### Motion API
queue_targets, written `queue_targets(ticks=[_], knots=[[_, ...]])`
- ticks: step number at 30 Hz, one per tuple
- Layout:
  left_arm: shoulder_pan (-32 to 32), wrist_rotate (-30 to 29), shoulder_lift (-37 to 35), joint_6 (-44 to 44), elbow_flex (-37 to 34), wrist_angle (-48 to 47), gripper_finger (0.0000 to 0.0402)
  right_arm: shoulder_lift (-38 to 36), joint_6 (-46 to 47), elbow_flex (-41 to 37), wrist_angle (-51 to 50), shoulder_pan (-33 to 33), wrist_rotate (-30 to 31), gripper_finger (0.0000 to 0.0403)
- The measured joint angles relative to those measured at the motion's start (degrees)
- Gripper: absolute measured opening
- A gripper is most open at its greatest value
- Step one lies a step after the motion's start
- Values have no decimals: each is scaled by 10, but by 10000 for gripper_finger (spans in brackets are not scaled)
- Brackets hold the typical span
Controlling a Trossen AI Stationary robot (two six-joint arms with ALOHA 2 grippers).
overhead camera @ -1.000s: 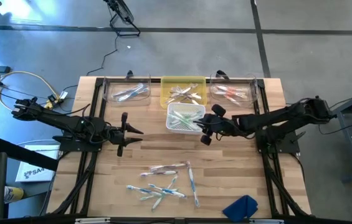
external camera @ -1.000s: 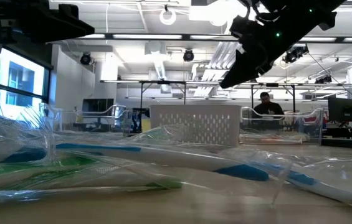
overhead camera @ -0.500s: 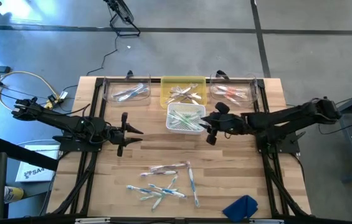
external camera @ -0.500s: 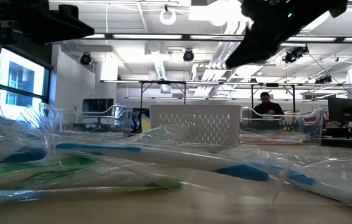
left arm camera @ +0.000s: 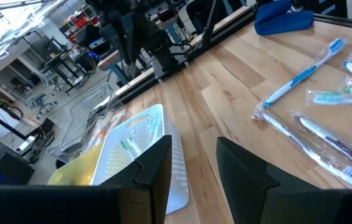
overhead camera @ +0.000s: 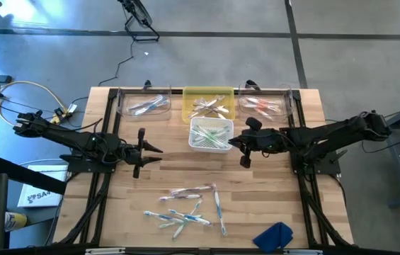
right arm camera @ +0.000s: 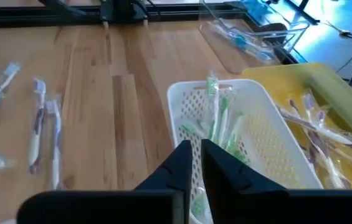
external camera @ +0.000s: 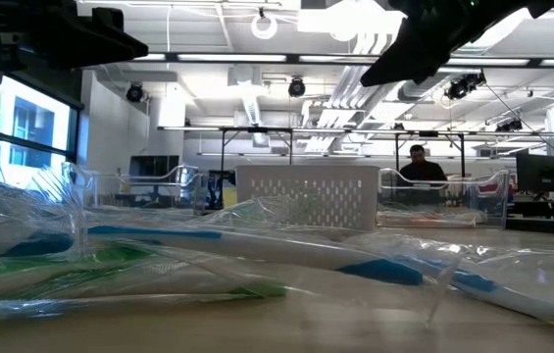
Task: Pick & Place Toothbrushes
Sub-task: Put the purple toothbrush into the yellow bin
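Right gripper (overhead camera: 236,144): you have it just beside the white basket's (overhead camera: 194,142) right edge, raised off the wood; in the right wrist view the fingers stand nearly together with a thin gap, and nothing is between them.
Left gripper (overhead camera: 145,150): it waits over bare wood to the left of the basket, fingers apart, empty.
White basket contents: green-accented toothbrushes (right arm camera: 216,121) lie inside.
Other bins: the yellow tray (overhead camera: 189,96) at the far edge, between two clear trays (overhead camera: 124,101), each with wrapped brushes in it.
Loose pile (overhead camera: 189,209): a scatter of wrapped toothbrushes lies on the near half of the table, well apart from both grippers; a blue cloth (overhead camera: 274,235) sits at the near right corner.
Step in hand: by my reading, you are between a drop and the next pick, with the right arm unloaded at the basket.
Next move calls for: swing an arm to the near pile, spread the fingers, pick one brush lying clear of its neighbours; the crinkled wrappers may slip or drag a second brush along.
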Motion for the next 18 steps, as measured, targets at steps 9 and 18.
queue_targets(ticks=[9, 18], knots=[[0, 0, 0, 0, 0, 0, 122, -15, 0, 0, 10, -16, 29, 15], [0, -1, 0, 0, 0, 0, 122, -40, -2, -31, 52, 3, 29, 15]])
